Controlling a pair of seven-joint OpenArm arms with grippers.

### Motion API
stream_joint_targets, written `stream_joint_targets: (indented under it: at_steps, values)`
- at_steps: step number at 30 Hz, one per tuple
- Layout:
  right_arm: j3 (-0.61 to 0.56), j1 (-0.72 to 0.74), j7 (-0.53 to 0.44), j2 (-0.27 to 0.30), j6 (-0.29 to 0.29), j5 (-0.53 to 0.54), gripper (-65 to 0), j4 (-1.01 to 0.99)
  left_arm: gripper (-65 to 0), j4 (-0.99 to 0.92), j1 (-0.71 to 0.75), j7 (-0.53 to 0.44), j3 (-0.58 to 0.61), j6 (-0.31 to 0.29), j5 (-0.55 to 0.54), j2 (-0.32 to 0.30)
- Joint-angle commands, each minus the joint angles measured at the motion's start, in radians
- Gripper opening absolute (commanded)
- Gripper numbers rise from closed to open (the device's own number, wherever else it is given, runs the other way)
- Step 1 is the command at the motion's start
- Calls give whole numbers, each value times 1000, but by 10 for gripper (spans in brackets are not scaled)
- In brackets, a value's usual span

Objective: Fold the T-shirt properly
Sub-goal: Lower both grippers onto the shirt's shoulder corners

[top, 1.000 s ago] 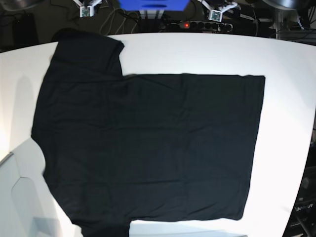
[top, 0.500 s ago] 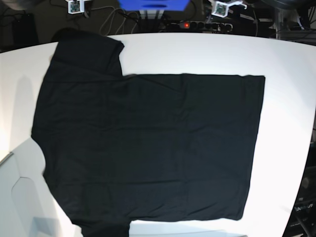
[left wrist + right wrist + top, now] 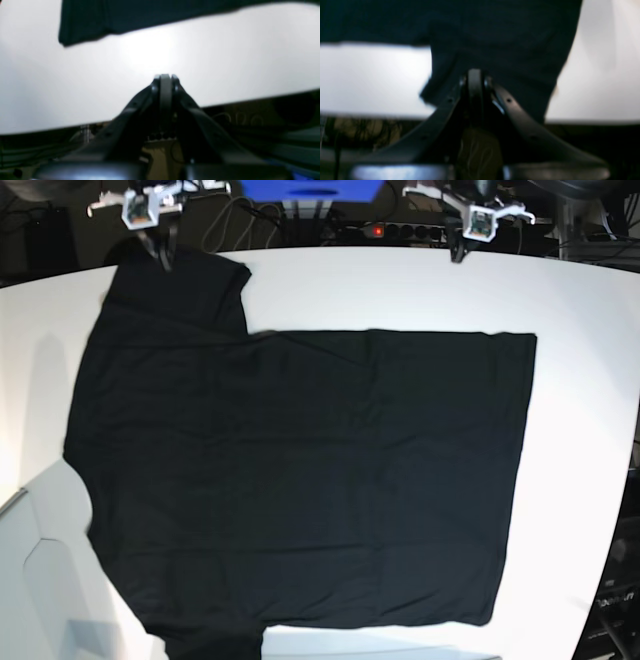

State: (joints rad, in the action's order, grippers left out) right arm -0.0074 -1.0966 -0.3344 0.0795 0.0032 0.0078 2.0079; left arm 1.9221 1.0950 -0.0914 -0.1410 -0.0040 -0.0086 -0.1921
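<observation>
Two grippers sit at the top edge of the base view, the left gripper [image 3: 458, 255] at upper right and the right gripper [image 3: 163, 258] at upper left, both with fingers pressed together and holding nothing; the black T-shirt [image 3: 300, 480] lies spread flat across the white bench [image 3: 580, 380]

Both wrist views are blurred, so the cloth's weave and the clutter under the table [image 3: 75, 100] edge cannot be made out. In the base view the T-shirt [image 3: 300, 480] has its lower sleeve cut off by the bottom edge, and any print or tag is hidden.
</observation>
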Motion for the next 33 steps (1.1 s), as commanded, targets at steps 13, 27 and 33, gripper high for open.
stream_joint_targets:
  at_steps: [13, 27, 33]
  values:
    - [-49, 191, 80, 1, 2, 1, -579, 11, -398, 53, -52, -23, -3, 0, 0, -2]
    - [65, 355, 358, -1, 2, 2, -413, 9, -247, 18, -206, -14, -220, -1, -248, 9]
    - [154, 395, 421, -1, 2, 4, -413, 9, -247, -129, -309, -14, -300, -1, -255, 9]
